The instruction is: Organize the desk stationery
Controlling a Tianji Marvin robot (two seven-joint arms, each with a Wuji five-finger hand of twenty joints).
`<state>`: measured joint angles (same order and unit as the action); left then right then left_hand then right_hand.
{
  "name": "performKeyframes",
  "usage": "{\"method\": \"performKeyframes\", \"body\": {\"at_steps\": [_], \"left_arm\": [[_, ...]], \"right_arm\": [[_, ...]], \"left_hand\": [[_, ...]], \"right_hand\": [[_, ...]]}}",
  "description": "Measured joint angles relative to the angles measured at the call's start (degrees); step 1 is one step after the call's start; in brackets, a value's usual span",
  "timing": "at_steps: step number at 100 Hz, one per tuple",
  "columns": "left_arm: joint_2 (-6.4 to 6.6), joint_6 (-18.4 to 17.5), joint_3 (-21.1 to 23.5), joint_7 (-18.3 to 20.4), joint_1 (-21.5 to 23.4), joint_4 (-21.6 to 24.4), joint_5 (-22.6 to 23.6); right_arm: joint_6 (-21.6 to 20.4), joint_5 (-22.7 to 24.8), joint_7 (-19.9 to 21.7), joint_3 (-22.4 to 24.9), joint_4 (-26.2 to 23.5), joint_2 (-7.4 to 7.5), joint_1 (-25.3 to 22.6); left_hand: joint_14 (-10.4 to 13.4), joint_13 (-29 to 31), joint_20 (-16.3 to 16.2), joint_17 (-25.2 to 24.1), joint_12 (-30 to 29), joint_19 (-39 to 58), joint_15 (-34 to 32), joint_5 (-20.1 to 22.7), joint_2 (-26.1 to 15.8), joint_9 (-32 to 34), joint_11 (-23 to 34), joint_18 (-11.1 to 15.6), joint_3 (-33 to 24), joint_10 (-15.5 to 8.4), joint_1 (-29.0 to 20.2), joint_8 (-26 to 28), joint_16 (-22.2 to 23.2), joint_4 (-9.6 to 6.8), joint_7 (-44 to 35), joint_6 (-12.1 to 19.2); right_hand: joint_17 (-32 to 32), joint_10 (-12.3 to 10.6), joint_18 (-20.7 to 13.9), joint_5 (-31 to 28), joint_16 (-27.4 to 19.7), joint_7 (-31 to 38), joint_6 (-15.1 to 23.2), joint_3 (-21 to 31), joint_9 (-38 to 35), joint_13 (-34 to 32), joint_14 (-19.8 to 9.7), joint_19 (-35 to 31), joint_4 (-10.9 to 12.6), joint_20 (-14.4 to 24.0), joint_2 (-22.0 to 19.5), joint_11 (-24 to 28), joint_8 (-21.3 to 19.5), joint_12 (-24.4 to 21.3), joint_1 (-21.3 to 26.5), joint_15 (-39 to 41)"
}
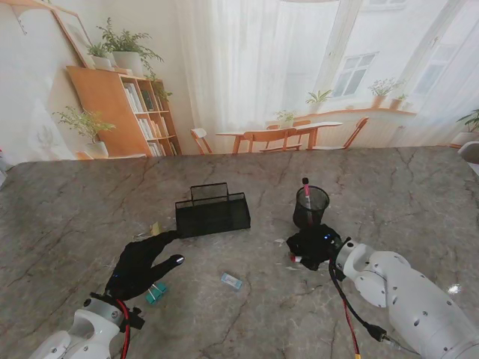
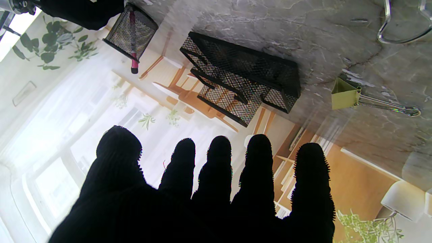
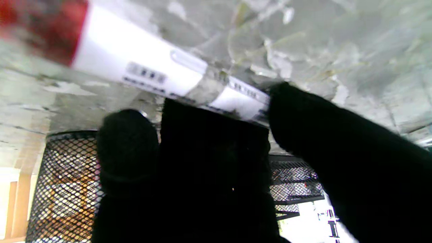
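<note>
Veined marble table [image 1: 90, 202], mesh organizer [image 1: 212, 211]

Mesh cup [image 1: 310, 207] crowds right robot hand [image 1: 313, 246] — touching.

Marker print: small dark lettering on the white marker [image 3: 152, 72] barrel, beside its red cap, too blurred to read
Elsewhere: no legible text, brand or number
</note>
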<state>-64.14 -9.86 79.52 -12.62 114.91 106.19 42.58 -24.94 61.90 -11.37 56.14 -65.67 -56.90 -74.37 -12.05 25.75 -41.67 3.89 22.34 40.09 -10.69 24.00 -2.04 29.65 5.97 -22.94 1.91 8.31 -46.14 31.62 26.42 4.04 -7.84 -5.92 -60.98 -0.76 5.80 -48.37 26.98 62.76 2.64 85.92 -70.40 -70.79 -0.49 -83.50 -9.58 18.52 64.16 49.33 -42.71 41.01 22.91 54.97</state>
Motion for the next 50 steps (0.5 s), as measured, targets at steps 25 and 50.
{"method": "performKeyframes", "body": {"at_steps": [25,50], "left_arm": [[-0.06,0.37,0.04,-0.11,0.02,0.08,-0.73],[-0.16,0.63,0.09,-0.04,0.01,0.09,-1.20]], "right_arm": [[0.02,-4.26,0.61,0.00,1.30,-0.66,0.27],[-0.04,-5.01,1.70,2.01,0.56,-1.44,-1.08]], "left_hand": [[0.00,0.01,0.00,0.02,0.00,0.01,0.00,0.00,0.00,0.00,0.00,0.00,0.00,0.00,0.00,0.00,0.00,0.00,0.00,0.00],[0.00,0.02,0.00,0.03,0.00,0.01,0.00,0.00,0.00,0.00,0.00,0.00,0.00,0.00,-0.05,0.00,0.00,0.00,0.00,-0.04]], "right_hand": [[-0.39,0.00,0.00,-0.17,0.67,2.97,0.39,1.47,-1.18,-0.51,0.25,-3.27,1.10,2.06,4.70,1.10,-0.50,0.01,0.00,2.71],[-0.73,-0.04,0.02,-0.17,0.67,5.70,0.67,1.32,-1.40,-0.56,0.32,-4.53,3.52,3.43,7.78,1.10,0.21,0.29,0.28,4.14]]}}
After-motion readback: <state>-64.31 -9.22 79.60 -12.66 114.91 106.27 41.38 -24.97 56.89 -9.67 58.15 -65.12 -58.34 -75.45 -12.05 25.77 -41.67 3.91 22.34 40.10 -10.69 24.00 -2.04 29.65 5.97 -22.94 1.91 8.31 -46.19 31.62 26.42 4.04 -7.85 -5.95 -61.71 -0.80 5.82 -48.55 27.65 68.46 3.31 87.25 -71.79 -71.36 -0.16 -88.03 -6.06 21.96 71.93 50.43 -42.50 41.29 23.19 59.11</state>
